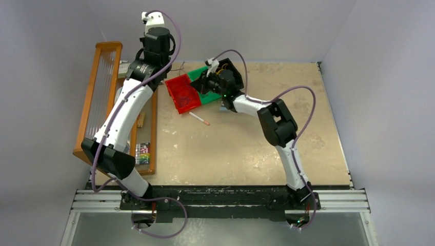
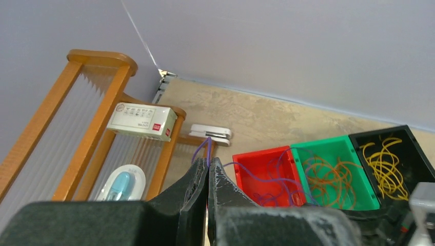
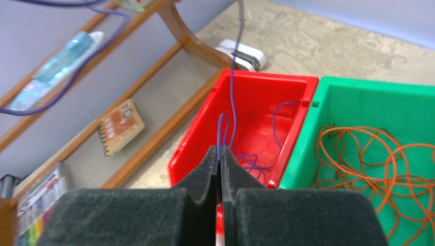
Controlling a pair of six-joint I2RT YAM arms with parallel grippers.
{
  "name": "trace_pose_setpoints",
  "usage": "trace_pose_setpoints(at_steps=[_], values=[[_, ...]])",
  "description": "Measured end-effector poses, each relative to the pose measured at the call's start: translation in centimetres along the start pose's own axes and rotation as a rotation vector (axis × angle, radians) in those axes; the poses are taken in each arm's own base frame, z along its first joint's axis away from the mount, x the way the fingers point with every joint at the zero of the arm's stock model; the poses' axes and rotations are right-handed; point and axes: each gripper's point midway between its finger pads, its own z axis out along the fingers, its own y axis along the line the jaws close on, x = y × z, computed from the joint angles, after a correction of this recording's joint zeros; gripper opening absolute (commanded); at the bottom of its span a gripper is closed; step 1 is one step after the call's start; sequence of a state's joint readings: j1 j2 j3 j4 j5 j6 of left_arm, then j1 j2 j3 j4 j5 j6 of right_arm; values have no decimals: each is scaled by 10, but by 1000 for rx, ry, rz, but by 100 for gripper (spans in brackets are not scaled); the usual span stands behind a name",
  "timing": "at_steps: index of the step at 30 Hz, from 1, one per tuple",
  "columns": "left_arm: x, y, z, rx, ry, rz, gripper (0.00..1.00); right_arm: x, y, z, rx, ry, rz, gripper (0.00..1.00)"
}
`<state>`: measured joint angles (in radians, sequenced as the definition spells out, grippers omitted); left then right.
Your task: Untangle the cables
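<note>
A thin purple cable (image 2: 267,171) (image 3: 232,110) lies tangled in the red bin (image 1: 183,93) (image 2: 262,160) (image 3: 259,105). My left gripper (image 2: 208,161) (image 1: 154,61) is shut on a loop of it, held up left of the bin. My right gripper (image 3: 219,152) (image 1: 211,82) is shut on another part of the same purple cable, above the bin's right side. The cable runs up loosely out of the bin. Orange cables (image 3: 379,159) (image 2: 333,177) fill the green bin (image 2: 328,148); yellow cables (image 2: 384,166) fill the black bin (image 2: 405,134).
A wooden shelf rack (image 1: 102,97) stands at the left with a white box (image 2: 141,120), a blue-and-white device (image 2: 120,184) and a small booklet (image 3: 120,125). A white stapler (image 2: 210,133) lies by the rack. A white pen (image 1: 199,119) lies on the table.
</note>
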<state>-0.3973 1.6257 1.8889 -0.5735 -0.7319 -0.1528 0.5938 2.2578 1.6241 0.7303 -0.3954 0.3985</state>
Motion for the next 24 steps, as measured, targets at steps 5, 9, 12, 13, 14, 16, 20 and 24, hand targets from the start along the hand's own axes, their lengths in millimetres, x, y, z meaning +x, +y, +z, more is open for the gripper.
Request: trace_pose_setpoints(at_steps=[5, 9, 12, 13, 14, 16, 20, 24], values=[[-3, 10, 18, -18, -11, -30, 0, 32, -17, 27, 18, 64, -11, 0], [-2, 8, 29, -13, -10, -38, 0, 45, -14, 43, 11, 91, -34, 0], [2, 5, 33, -3, -3, -35, 0, 47, -6, 52, -5, 93, -56, 7], [2, 4, 34, 1, -2, -34, 0, 46, -4, 55, -8, 91, -61, 12], [2, 3, 35, 5, -2, -35, 0, 46, -2, 58, -12, 91, -67, 17], [1, 3, 36, 11, -6, -40, 0, 47, 0, 61, -18, 90, -79, 29], [-2, 4, 39, 14, -18, -58, 0, 51, 2, 60, -20, 101, -94, 41], [-2, 4, 42, 14, -21, -65, 0, 62, -1, 41, 13, 132, -94, 49]])
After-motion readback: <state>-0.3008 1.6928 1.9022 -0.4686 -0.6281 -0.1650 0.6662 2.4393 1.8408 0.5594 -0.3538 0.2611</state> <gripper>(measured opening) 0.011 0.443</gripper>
